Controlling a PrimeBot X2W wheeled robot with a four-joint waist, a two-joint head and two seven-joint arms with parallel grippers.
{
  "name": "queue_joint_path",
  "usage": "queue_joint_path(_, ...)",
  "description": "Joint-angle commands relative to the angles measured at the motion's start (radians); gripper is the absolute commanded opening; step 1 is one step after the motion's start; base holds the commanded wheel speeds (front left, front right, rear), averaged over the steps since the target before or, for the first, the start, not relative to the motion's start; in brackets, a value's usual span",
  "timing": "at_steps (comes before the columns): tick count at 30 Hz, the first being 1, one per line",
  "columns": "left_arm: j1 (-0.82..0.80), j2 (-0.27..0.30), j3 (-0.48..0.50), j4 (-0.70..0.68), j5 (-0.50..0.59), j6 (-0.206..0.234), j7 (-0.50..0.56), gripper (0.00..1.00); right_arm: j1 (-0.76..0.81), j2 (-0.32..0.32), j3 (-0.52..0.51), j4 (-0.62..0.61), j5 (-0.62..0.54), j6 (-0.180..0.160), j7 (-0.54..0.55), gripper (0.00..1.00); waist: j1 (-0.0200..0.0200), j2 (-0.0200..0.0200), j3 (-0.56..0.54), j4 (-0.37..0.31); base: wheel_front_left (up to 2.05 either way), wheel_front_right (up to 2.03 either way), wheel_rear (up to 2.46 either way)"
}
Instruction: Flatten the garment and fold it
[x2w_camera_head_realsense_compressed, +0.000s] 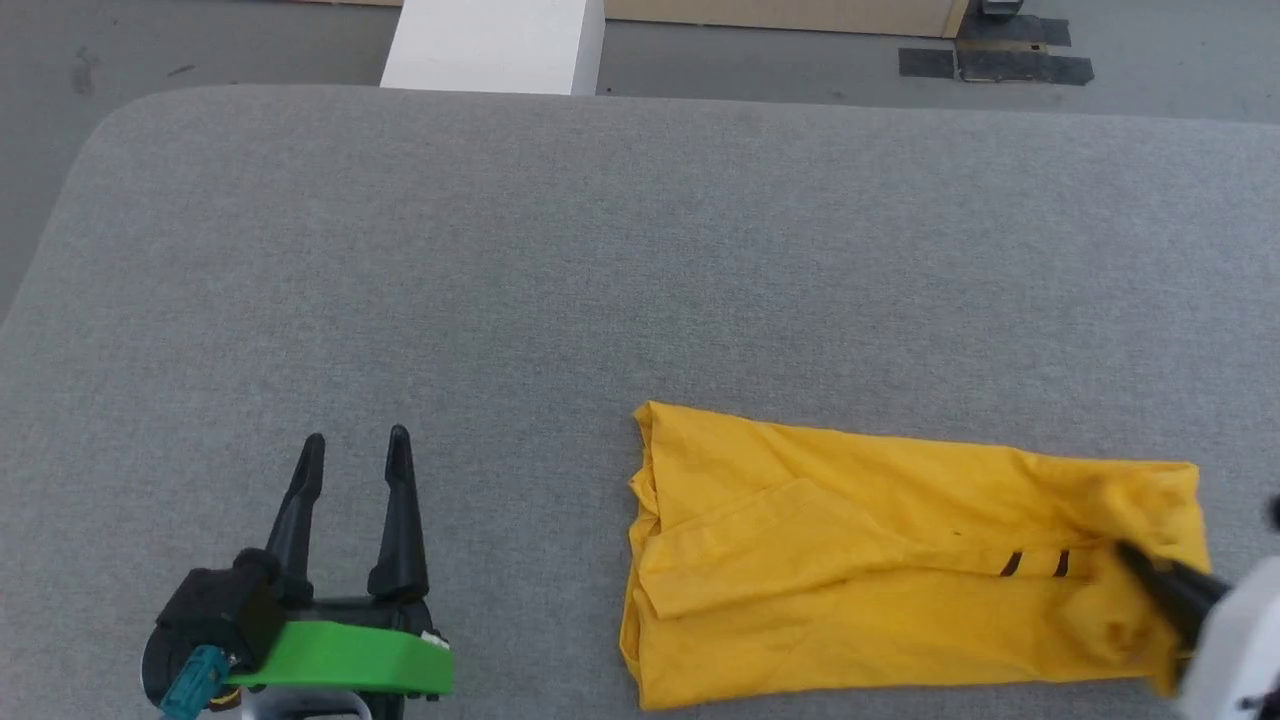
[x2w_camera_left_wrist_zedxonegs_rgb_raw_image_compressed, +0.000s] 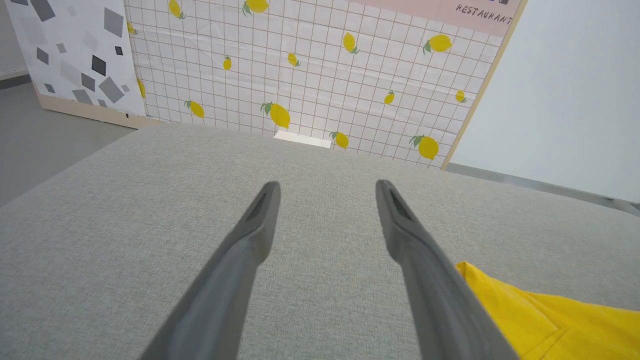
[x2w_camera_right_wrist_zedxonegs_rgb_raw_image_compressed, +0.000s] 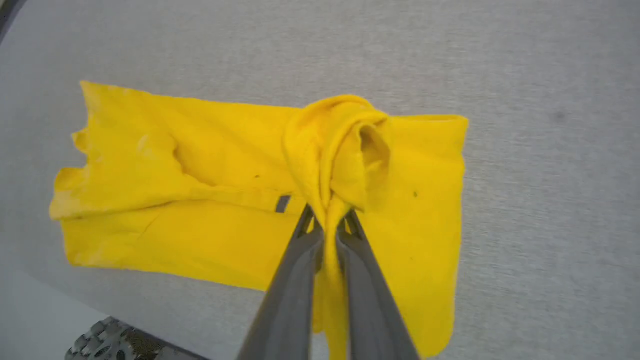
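1. The right claw (x2w_camera_right_wrist_zedxonegs_rgb_raw_image_compressed: 327, 218) is pressed together on a bunched fold of the shirt (x2w_camera_head_realsense_compressed: 850, 560). The yellow cloth rises in a rumpled peak just past its fingertips and also hangs down between the two fingers.
2. That pinch is at the shirt's right end, next to two short black stripes (x2w_camera_head_realsense_compressed: 1035, 564).
3. The rest of the shirt lies on the grey bench (x2w_camera_head_realsense_compressed: 640, 250) as a long creased band. It runs left to right along the near edge, towards the near right corner.
4. The left claw (x2w_camera_head_realsense_compressed: 355, 440) is spread and holds nothing. It is by the near edge, left of the shirt and clear of it.
5. Beyond the far edge stands a white box (x2w_camera_head_realsense_compressed: 495, 45), with black tape (x2w_camera_head_realsense_compressed: 990, 62) on the floor.
6. In the left wrist view, a tiled wall panel with lemons (x2w_camera_left_wrist_zedxonegs_rgb_raw_image_compressed: 300, 75) stands behind the bench.
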Motion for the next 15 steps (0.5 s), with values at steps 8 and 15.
queue_joint_path(8,-0.001,-0.009,0.001,0.004,-0.010,-0.009,-0.003,1.00,-0.139,0.016,0.291,-0.072,0.072,-0.001,0.016,0.00,0.0000,0.0000,0.010,0.028,0.00,0.00,0.00)
queue_joint_path(15,-0.015,-0.018,-0.003,0.006,-0.013,-0.009,-0.003,1.00,-0.304,0.021,0.487,-0.011,0.092,-0.001,-0.026,0.00,0.0000,0.0000,0.029,0.060,0.00,0.00,0.00)
